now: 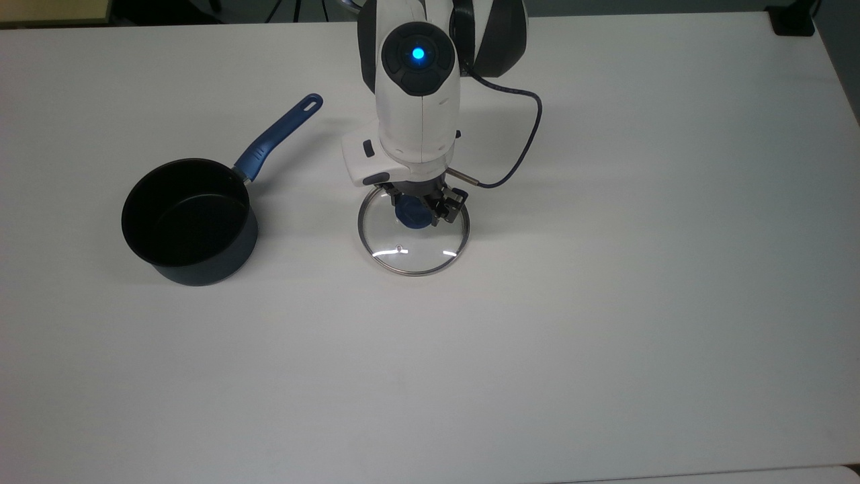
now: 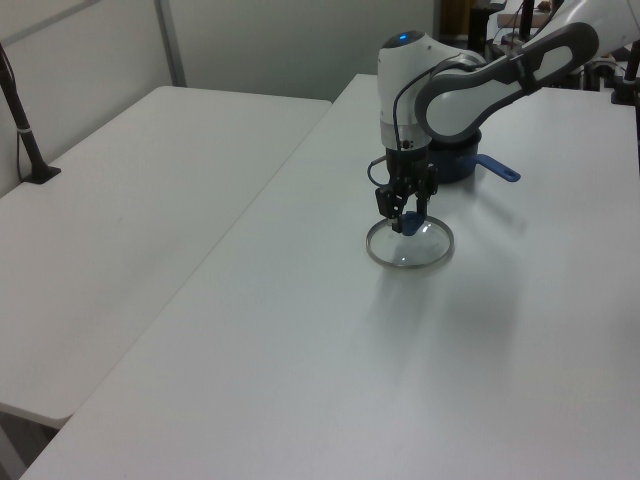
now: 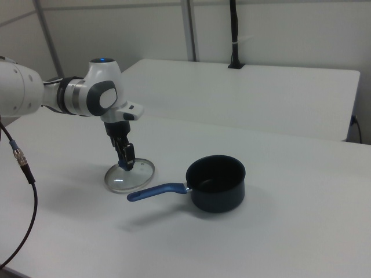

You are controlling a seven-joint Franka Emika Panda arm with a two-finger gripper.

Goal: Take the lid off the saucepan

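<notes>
- The round clear glass lid (image 1: 412, 235) with blue knob lies flat on the white worktop (image 1: 605, 302), well apart from the open dark navy saucepan (image 1: 190, 222), on the top view's right of it.
- The gripper (image 1: 418, 207) is clenched on the lid's knob.
- Recommended: release fully, then retract straight up, so the fingers clear the knob without dragging the lid.

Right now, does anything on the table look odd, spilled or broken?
Nothing stands out. The lid lies flat on the white table, apart from the open saucepan, which stands upright and looks empty. The gripper is down at the lid's blue knob. No spill or damage shows.
</notes>
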